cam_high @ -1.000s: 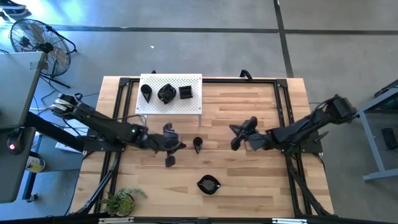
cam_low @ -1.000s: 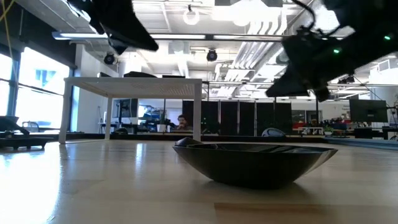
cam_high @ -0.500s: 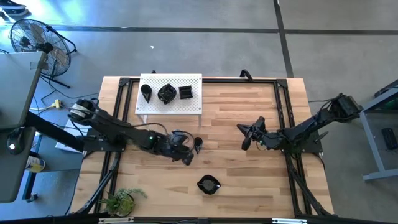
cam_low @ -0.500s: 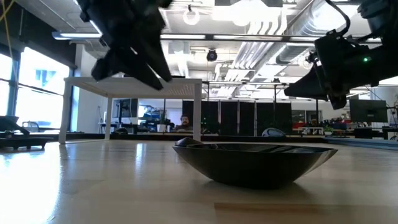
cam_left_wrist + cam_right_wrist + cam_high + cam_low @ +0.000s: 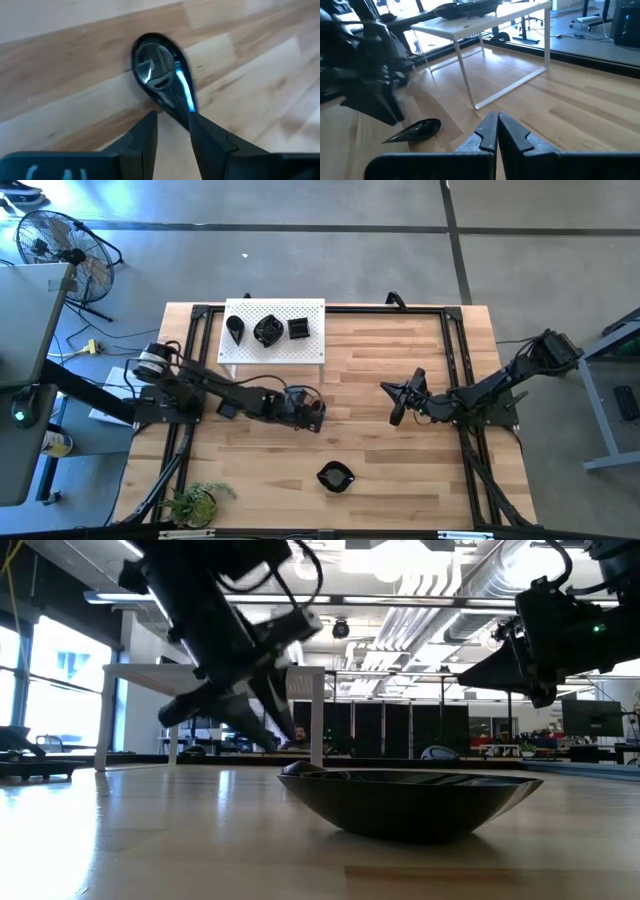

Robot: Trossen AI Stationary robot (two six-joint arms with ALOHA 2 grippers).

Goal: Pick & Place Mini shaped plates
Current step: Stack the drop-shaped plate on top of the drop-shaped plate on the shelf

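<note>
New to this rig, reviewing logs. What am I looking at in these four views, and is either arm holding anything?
Two dark robot arms work at a wooden table. One camera looks straight down, one sits at table height, and one rides on each wrist.

Small black plates are the cargo: three sit on the white perforated board, a wavy plate lies near the front edge, and a teardrop plate lies mid-table.

The left gripper is at the teardrop plate, fingers part open above the plate's pointed tip; nothing is lifted.

The right gripper waits above the table's right half, shut and empty.
</note>
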